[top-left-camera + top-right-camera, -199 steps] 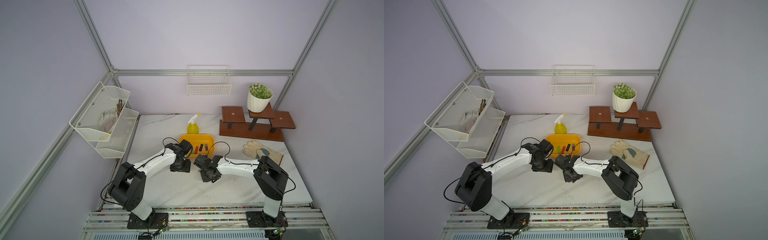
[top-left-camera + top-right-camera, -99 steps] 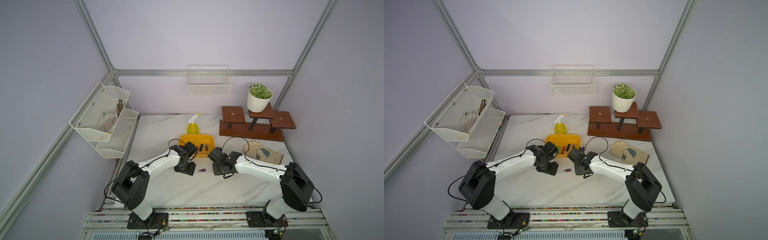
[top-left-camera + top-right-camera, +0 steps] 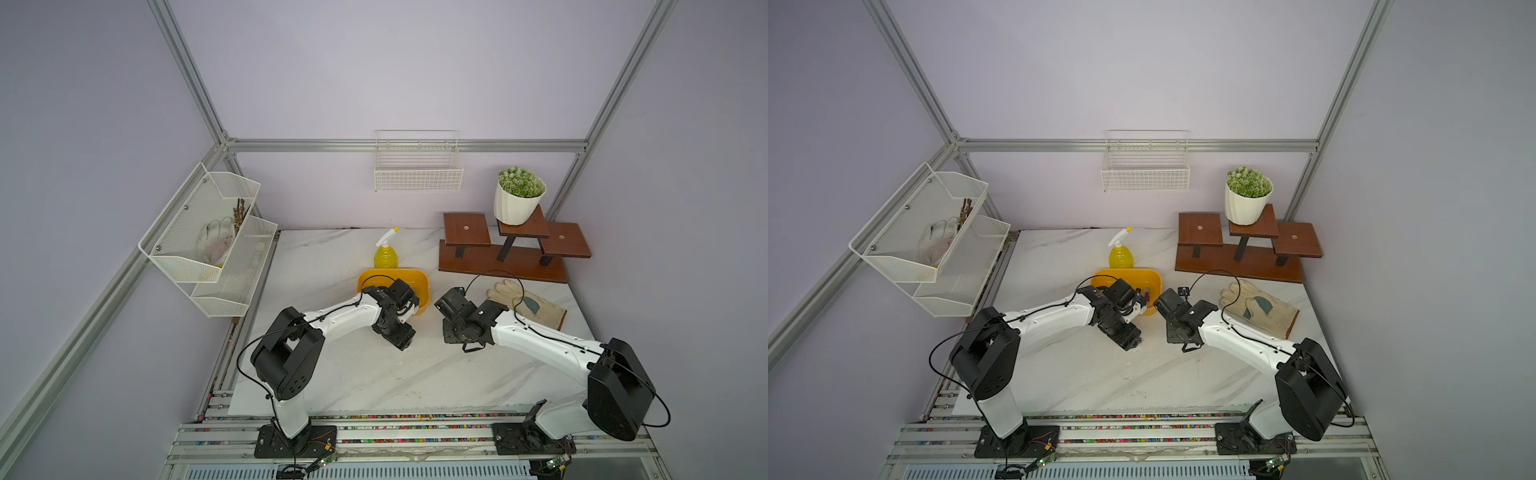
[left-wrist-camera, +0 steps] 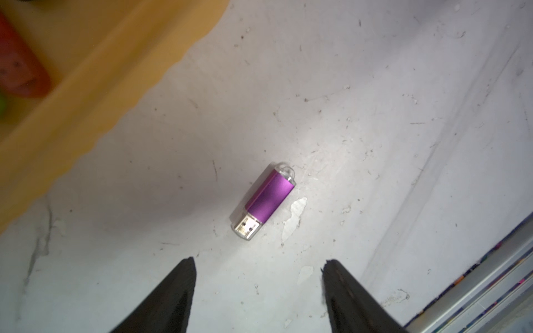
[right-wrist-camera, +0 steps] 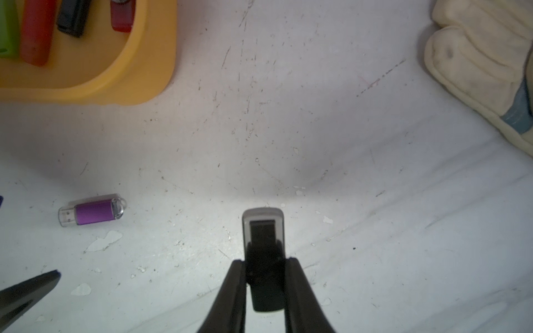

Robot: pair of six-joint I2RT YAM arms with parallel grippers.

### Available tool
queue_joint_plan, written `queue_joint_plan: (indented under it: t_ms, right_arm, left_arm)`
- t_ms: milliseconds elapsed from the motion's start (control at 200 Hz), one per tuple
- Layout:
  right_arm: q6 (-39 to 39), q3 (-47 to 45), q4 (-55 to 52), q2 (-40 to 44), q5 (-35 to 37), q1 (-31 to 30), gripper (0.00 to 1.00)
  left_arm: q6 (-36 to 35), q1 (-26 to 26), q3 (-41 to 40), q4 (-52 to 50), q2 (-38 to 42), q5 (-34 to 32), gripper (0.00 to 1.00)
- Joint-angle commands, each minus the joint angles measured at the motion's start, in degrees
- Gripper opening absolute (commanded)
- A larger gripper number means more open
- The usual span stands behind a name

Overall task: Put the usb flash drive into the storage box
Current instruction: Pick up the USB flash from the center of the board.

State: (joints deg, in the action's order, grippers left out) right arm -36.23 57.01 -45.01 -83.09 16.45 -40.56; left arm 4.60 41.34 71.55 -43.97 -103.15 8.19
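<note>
The left gripper (image 4: 258,261) has spread wider, empty, above the purple flash drive (image 4: 266,201) lying on the table (image 4: 375,115) beside the storage box (image 4: 86,86), so a pickup looks next; the right gripper (image 5: 265,261) clamps a black flash drive (image 5: 263,227).

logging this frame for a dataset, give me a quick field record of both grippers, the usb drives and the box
left gripper: open, empty, pointed at the purple usb drive
purple usb drive: flat on the table, outside the storage box
right gripper: shut on the black and silver usb drive
storage box: holds green drive, red drive, black drive, dark red drive
</note>
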Motion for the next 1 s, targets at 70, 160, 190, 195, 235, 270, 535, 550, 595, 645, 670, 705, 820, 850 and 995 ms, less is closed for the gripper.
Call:
queue_joint_plan:
  t_ms: [70,160,190,195,235,270,535,550,595,645,670,705,820,850,995]
  right_arm:
    - [1.7,-1.0,-2.0,1.7,1.8,2.3,0.0]
    - [1.9,-0.9,-2.2,2.3,1.8,2.8,0.0]
    - [2.0,-0.9,-2.3,2.5,1.7,3.0,0.0]
    - [2.0,-0.9,-2.3,2.5,1.7,3.0,0.0]
    - [2.1,-1.0,-2.3,2.6,1.7,3.2,0.0]
    - [2.2,-1.1,-2.3,2.7,1.5,3.3,0.0]
    - [2.7,-1.0,-2.3,2.6,1.2,3.9,0.0]
    - [2.7,-0.9,-2.3,2.5,1.2,4.0,0.0]
    - [2.7,-0.9,-2.3,2.5,1.2,4.0,0.0]
    - [2.8,-0.9,-2.3,2.5,1.2,4.0,0.0]
    - [2.8,-0.9,-2.4,2.5,1.2,4.1,0.0]
    - [2.8,-0.9,-2.3,2.5,1.1,4.2,0.0]
    - [2.9,-0.9,-2.2,2.4,1.0,4.2,0.0]
    - [3.0,-0.9,-2.2,2.4,1.0,4.3,0.0]
    - [3.1,-1.2,-2.0,2.4,0.7,4.4,0.0]
  left_arm:
    - [-8.8,0.1,0.7,3.2,-1.5,2.6,0.74]
    - [-10.3,0.1,0.2,4.4,-1.1,2.3,0.74]
    - [-10.9,0.1,-0.2,5.3,-0.8,2.2,0.74]
    - [-10.9,0.1,-0.2,5.5,-0.7,2.2,0.74]
    - [-11.3,0.1,-0.7,6.3,-0.5,1.8,0.74]
    - [-11.6,0.2,-0.7,6.8,-0.5,1.8,0.75]
    - [-11.7,0.8,-0.3,7.5,-2.4,0.1,0.7]
    - [-11.6,0.9,-0.3,7.4,-2.4,0.0,0.7]
    - [-11.5,0.9,-0.4,7.5,-2.5,0.2,0.69]
    - [-11.4,1.1,-0.5,7.5,-2.3,0.0,0.69]
    - [-11.2,1.2,-0.6,7.6,-2.3,-0.1,0.69]
    - [-11.1,1.4,-0.8,7.9,-2.4,-0.4,0.69]
    - [-11.0,1.9,-1.5,8.9,-2.9,-1.6,0.68]
    - [-10.8,2.1,-1.5,8.9,-3.1,-2.0,0.68]
    - [-10.4,2.4,-1.8,9.0,-3.6,-2.5,0.66]
